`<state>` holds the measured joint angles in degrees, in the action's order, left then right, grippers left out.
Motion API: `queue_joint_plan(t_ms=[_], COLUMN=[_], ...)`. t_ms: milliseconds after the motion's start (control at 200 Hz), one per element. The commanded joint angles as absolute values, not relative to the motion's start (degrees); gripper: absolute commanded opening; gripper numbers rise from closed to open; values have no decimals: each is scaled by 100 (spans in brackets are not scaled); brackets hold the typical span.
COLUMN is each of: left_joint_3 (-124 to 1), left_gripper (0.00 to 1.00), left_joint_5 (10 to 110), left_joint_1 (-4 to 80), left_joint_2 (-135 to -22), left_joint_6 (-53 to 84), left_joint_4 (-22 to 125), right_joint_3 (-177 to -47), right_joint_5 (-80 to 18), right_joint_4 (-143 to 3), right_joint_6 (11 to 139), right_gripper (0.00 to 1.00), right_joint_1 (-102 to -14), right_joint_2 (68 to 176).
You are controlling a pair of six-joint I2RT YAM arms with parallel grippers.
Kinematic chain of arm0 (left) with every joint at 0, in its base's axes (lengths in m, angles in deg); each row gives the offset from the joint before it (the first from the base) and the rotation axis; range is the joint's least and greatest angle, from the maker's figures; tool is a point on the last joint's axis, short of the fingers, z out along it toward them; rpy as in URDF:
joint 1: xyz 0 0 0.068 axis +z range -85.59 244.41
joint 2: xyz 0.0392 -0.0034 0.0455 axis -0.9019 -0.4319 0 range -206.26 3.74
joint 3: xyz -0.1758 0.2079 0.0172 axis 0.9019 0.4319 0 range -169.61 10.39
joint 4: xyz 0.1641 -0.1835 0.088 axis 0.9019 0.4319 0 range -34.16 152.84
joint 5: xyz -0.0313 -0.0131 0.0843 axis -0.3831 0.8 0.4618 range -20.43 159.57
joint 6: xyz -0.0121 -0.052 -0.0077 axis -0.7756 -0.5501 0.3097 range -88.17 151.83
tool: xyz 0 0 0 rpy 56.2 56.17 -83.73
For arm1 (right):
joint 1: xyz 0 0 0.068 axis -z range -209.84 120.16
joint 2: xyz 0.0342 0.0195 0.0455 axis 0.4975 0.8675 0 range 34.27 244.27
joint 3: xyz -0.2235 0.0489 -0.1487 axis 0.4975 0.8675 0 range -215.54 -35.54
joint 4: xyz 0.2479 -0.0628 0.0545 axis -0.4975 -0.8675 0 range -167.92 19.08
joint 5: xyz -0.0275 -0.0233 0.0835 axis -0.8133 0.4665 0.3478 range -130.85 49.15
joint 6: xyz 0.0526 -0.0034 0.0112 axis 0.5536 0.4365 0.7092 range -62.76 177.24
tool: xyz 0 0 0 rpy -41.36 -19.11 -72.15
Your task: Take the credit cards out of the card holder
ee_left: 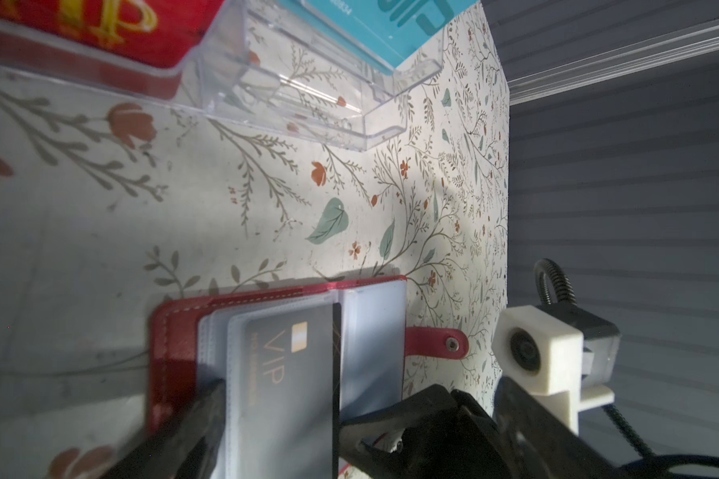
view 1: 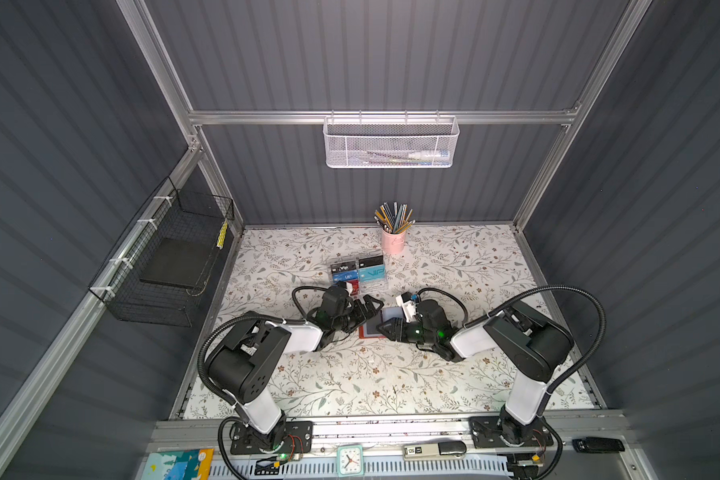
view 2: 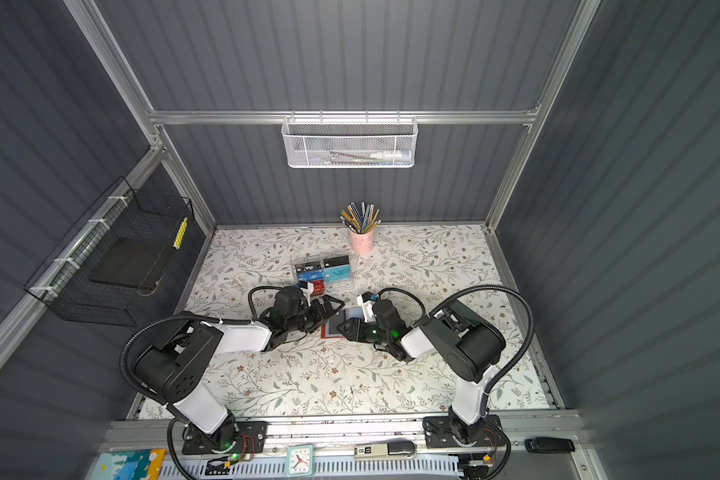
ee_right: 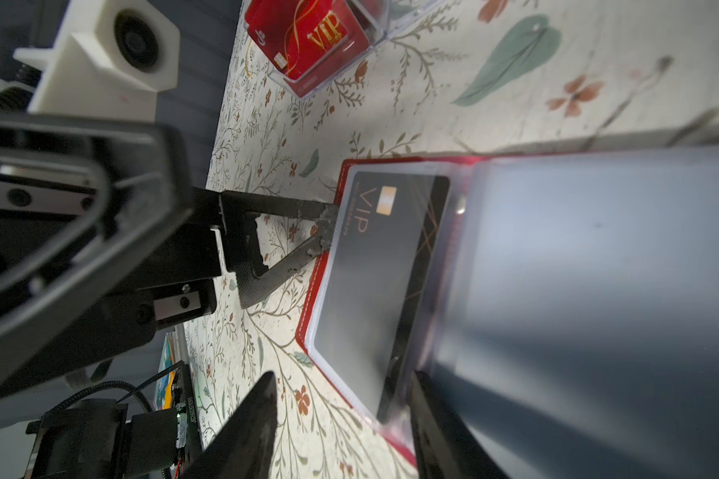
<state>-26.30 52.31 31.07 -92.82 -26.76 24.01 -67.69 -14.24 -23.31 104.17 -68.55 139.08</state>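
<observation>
The red card holder (ee_left: 175, 344) lies open on the floral table, also seen in both top views (view 1: 365, 333) (view 2: 326, 332), its snap tab (ee_left: 436, 342) pointing outward. A black card with "VIP" lettering (ee_left: 291, 373) (ee_right: 382, 269) sits in a clear sleeve with one long edge sticking out. My left gripper (ee_left: 349, 439) (view 1: 371, 313) is open, one finger (ee_right: 326, 226) resting on the holder's edge. My right gripper (ee_right: 345, 423) (view 1: 385, 328) is open astride the holder's near corner and the card's corner. A raised sleeve page (ee_right: 598, 269) blurs the right wrist view.
A clear compartmented box (view 1: 356, 272) just behind the holder holds teal (view 1: 371, 273), black and red (ee_right: 308, 37) VIP cards. A pink cup of pencils (view 1: 393, 241) stands at the back. A black wire basket (view 1: 163, 266) hangs on the left wall.
</observation>
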Motion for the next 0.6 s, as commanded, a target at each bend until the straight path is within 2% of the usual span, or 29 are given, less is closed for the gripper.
queue_joint_plan(t_ms=[0,595], left_joint_3=[-2527,-2166], left_gripper=[100,100], left_joint_5=[5137,5111], left_joint_1=[3065,2957], left_joint_2=[-9425,-9876], left_joint_6=[-2787,-3222], left_joint_4=[2202,1279], right_joint_3=[-6719,-6433], right_joint_5=[-1370,-1329], right_joint_4=[-2181,-553], right_joint_6=[10504,11124], right_gripper=[52,44], right_joint_1=[-6824,-6712], right_joint_2=[14099,14536])
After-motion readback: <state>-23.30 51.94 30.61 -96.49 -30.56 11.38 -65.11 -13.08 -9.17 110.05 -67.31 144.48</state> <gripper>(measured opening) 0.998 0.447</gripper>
